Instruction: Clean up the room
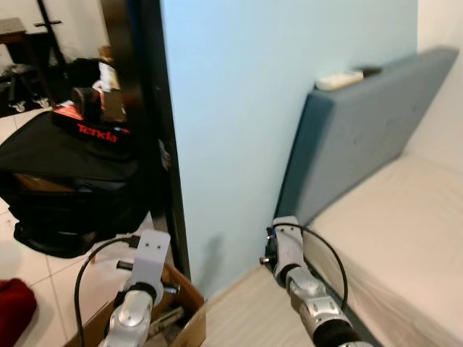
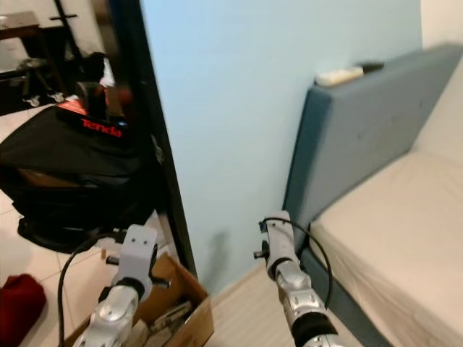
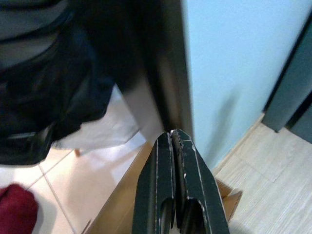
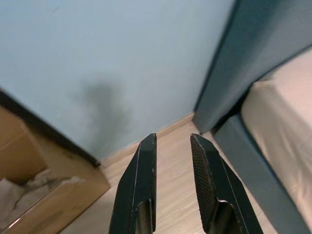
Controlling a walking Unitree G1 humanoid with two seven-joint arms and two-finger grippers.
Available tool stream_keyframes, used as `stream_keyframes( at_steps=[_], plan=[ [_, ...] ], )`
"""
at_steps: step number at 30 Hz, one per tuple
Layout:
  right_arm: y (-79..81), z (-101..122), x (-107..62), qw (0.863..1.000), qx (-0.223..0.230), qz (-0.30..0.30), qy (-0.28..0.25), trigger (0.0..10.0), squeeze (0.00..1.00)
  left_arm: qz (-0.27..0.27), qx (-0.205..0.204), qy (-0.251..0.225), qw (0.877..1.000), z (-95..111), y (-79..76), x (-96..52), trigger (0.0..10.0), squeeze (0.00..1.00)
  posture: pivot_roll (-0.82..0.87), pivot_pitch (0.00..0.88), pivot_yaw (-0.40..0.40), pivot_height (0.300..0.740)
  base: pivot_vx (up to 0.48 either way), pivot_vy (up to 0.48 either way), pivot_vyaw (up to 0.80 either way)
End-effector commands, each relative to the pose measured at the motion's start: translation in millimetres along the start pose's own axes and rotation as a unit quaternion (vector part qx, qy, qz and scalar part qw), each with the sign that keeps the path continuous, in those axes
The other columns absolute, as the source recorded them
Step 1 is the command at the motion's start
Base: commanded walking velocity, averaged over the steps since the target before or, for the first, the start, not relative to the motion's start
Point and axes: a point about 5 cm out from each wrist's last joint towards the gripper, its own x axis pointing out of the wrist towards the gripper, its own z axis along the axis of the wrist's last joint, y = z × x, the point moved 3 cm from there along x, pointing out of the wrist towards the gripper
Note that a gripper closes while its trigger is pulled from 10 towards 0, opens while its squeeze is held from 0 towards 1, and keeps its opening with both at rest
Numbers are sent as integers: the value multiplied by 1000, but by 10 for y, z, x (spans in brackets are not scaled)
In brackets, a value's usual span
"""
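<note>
The left gripper [image 3: 176,139], its two black fingers pressed together and empty, hung over the open brown cardboard box [image 2: 189,318] standing on the floor against the end of the pale blue wall [image 1: 239,130]. The right gripper [image 4: 173,141] was empty, fingers parted, above the light wood-look floor [image 4: 170,165] between that wall and the blue-grey bed [image 1: 362,137]. A dark red cloth [image 1: 13,307] lay on the white tiles near a black bag [image 1: 65,173].

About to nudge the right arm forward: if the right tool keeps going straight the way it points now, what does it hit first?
Most likely the light blue wall, low down near the wood floor. The right tool is open and empty, aimed at the wall's foot, between the cardboard box and the bed's headboard. Depth is unclear.
</note>
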Motion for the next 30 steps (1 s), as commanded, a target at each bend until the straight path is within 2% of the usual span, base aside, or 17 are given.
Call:
stream_keyframes(
  at_steps=[1,18,30],
  plan=[
    [-1,-3,-10,1000,1,1,1,10000,0,-4,5,7,1000,-44,-1,-13,10000,0,-49,96,-3,740,0,0,-800],
    [-15,-24,-30,1000,-3,-1,3,10000,0,-3,2,10,1000,-80,4,-53,10000,0,-49,92,-11,740,0,0,-800],
    [59,-6,-43,1000,-6,7,-3,10000,0,-2,-4,9,1000,-86,32,-93,10000,0,-27,106,-8,740,0,0,-800]
  ],
)
